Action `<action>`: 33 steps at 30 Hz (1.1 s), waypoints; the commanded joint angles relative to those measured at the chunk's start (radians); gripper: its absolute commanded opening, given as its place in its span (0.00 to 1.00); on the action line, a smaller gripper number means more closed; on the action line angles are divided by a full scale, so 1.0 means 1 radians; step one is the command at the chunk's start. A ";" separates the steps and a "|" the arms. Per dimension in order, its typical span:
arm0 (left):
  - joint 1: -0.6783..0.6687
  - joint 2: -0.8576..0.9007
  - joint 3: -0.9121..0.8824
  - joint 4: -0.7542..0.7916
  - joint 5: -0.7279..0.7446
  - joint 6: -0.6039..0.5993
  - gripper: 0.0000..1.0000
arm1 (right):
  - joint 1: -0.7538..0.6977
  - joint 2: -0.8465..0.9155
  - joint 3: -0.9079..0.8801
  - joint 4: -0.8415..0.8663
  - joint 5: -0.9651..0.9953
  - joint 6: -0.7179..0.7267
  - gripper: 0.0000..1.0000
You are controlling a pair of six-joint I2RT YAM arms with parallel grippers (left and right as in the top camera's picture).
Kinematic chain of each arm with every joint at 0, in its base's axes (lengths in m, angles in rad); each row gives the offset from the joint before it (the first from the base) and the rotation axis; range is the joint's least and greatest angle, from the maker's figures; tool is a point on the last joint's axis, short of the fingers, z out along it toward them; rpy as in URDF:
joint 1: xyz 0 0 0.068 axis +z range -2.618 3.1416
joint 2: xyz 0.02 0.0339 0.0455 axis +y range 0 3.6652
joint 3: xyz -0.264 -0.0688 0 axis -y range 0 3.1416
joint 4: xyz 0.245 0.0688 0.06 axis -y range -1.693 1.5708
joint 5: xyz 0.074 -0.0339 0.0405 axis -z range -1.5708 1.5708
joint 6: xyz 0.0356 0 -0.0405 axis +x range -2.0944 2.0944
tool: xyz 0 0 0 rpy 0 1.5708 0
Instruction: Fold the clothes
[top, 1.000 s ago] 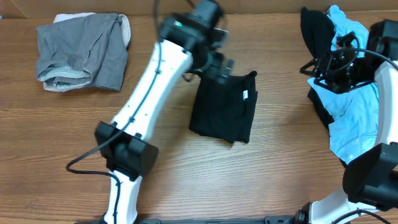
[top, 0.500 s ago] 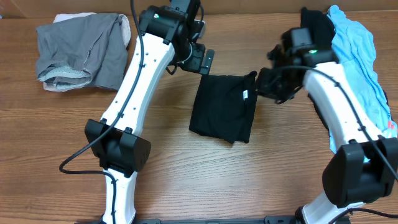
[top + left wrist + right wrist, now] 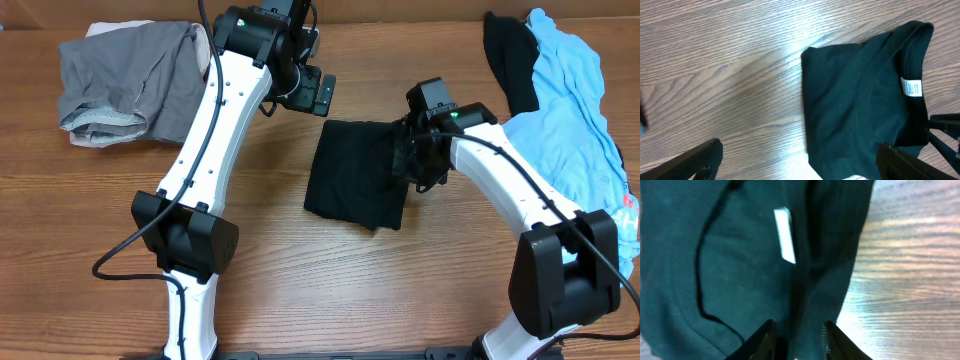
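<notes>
The black T-shirt (image 3: pixel 355 180) lies folded in the middle of the table, its white neck label (image 3: pixel 911 87) near the right edge. My left gripper (image 3: pixel 322 95) hovers just beyond the shirt's far left corner, open wide and empty; the left wrist view shows the shirt (image 3: pixel 855 100) below it. My right gripper (image 3: pixel 408 165) is low over the shirt's right edge. In the right wrist view its fingers (image 3: pixel 769 330) are open and straddle a ridge of the black fabric (image 3: pixel 740 255) just below the label (image 3: pixel 785 235).
A grey garment pile (image 3: pixel 130 80) lies at the far left. A light blue garment (image 3: pixel 570 120) sprawls along the right side with another black garment (image 3: pixel 505 50) under its far end. Bare wood table (image 3: pixel 280 270) surrounds the shirt.
My right arm has swung left from the light blue pile to the black shirt's right edge and dropped onto it. My left gripper has drawn back slightly from the shirt's far corner.
</notes>
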 commanded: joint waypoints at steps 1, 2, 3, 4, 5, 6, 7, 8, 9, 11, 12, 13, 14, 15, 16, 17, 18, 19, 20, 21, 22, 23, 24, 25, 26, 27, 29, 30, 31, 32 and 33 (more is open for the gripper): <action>-0.001 0.008 0.011 0.003 -0.006 0.007 1.00 | 0.004 -0.013 -0.016 0.008 0.017 0.016 0.30; -0.001 0.008 0.007 0.003 -0.006 0.007 1.00 | 0.004 -0.013 -0.016 0.008 0.018 0.016 0.25; -0.002 0.008 0.002 0.004 -0.006 0.007 1.00 | 0.004 -0.013 -0.016 0.008 0.021 0.018 0.20; -0.002 0.008 -0.005 0.005 -0.006 0.008 1.00 | 0.004 -0.013 -0.016 0.008 0.026 0.026 0.12; -0.003 0.008 -0.009 0.004 -0.006 0.007 1.00 | 0.004 -0.013 -0.016 0.006 0.035 0.040 0.07; -0.003 0.008 -0.018 0.005 -0.006 0.007 1.00 | 0.004 -0.013 -0.016 0.003 0.047 0.048 0.04; -0.003 0.008 -0.026 0.006 -0.006 0.007 1.00 | 0.004 -0.013 -0.016 0.000 0.055 0.052 0.04; -0.003 0.008 -0.032 0.005 -0.006 0.007 1.00 | 0.004 -0.013 -0.016 -0.005 0.064 0.062 0.04; -0.003 0.008 -0.040 0.006 -0.006 0.007 1.00 | 0.004 -0.013 -0.016 -0.012 0.073 0.065 0.04; -0.003 0.008 -0.051 0.006 -0.006 0.008 1.00 | 0.004 -0.013 -0.016 -0.028 0.085 0.066 0.04; -0.003 0.008 -0.055 0.006 -0.006 0.008 1.00 | 0.004 -0.013 -0.017 -0.035 0.089 0.065 0.04; -0.003 0.008 -0.058 0.006 -0.006 0.008 1.00 | 0.004 -0.013 -0.019 -0.042 0.093 0.065 0.04; -0.003 0.008 -0.062 0.006 -0.006 0.008 1.00 | 0.004 -0.013 -0.027 -0.045 0.097 0.066 0.04; -0.003 0.008 -0.064 0.007 -0.006 0.008 1.00 | 0.004 -0.013 -0.036 -0.048 0.100 0.068 0.04; -0.003 0.008 -0.065 0.006 -0.006 0.008 1.00 | 0.003 -0.013 -0.052 -0.049 0.101 0.072 0.04; -0.003 0.008 -0.066 0.006 -0.006 0.008 1.00 | 0.002 -0.013 -0.069 -0.048 0.106 0.087 0.04; -0.003 0.008 -0.067 0.006 -0.006 0.008 1.00 | 0.000 -0.013 -0.106 -0.042 0.110 0.096 0.04; -0.003 0.008 -0.067 0.006 -0.006 0.008 1.00 | 0.000 -0.013 -0.124 -0.035 0.110 0.096 0.04; -0.003 0.008 -0.067 0.007 -0.006 0.008 1.00 | 0.000 -0.013 -0.138 -0.030 0.110 0.096 0.04; -0.003 0.008 -0.067 0.007 -0.006 0.008 1.00 | 0.000 -0.013 -0.146 -0.029 0.110 0.099 0.04; -0.002 0.008 -0.067 0.008 -0.006 0.012 1.00 | 0.000 -0.013 -0.150 -0.029 0.111 0.103 0.04; -0.002 0.008 -0.067 0.007 -0.006 0.016 1.00 | 0.000 -0.013 -0.149 -0.024 0.113 0.113 0.04; -0.002 0.008 -0.067 0.007 -0.006 0.016 1.00 | -0.002 -0.014 -0.146 -0.017 0.113 0.114 0.04; -0.002 0.008 -0.067 0.007 -0.006 0.016 1.00 | -0.006 -0.014 -0.141 -0.015 0.112 0.117 0.15; -0.003 0.008 -0.067 0.007 -0.006 0.016 1.00 | -0.013 -0.014 -0.131 -0.015 0.108 0.117 0.41; -0.003 0.008 -0.067 0.008 -0.006 0.019 1.00 | -0.023 -0.014 -0.113 -0.022 0.098 0.117 0.60; -0.003 0.008 -0.067 0.007 -0.006 0.031 1.00 | -0.048 -0.014 -0.050 -0.054 0.072 0.108 0.77; -0.003 0.008 -0.067 0.007 -0.002 0.043 1.00 | -0.063 -0.014 -0.010 -0.076 0.065 0.103 0.80; -0.003 0.008 -0.067 0.007 0.002 0.053 1.00 | -0.077 -0.016 0.032 -0.098 0.058 0.089 0.86; -0.005 0.008 -0.067 0.006 0.005 0.062 1.00 | -0.093 -0.018 0.077 -0.122 0.054 0.082 0.92; -0.009 0.008 -0.067 0.006 0.005 0.066 1.00 | -0.111 -0.020 0.128 -0.148 0.053 0.082 0.98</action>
